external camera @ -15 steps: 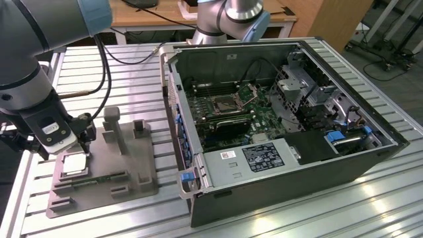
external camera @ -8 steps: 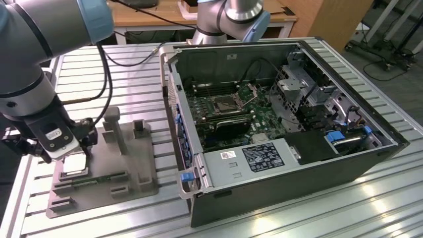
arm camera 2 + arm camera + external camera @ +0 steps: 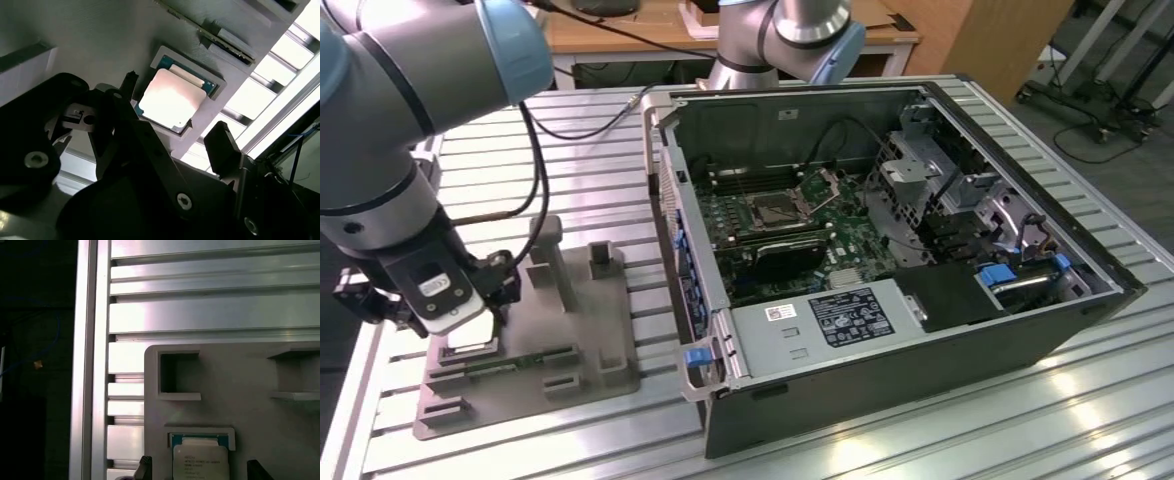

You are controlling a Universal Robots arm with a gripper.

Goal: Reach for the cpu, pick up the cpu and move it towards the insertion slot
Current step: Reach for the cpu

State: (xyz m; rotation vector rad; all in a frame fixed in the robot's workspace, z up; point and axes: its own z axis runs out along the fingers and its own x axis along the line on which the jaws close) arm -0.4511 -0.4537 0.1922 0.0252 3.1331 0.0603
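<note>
**Over the cpu, jaws wide, nothing gripped yet**

My gripper [image 3: 175,106] hangs above the grey fixture [image 3: 580,330] at the exterior view's left. The cpu [image 3: 200,462] lies flat in its square recess there, metal top up, directly between my fingers [image 3: 221,142] in both wrist views. Jaws are spread wide, one on each side of the chip, and look clear of its edges. The chip is square, so there's no long axis to align to; my fingers face two opposite edges. The insertion slot [image 3: 774,208] is well apart, inside the open case [image 3: 907,370] toward the exterior view's right, and its hinged plate looks raised
</note>
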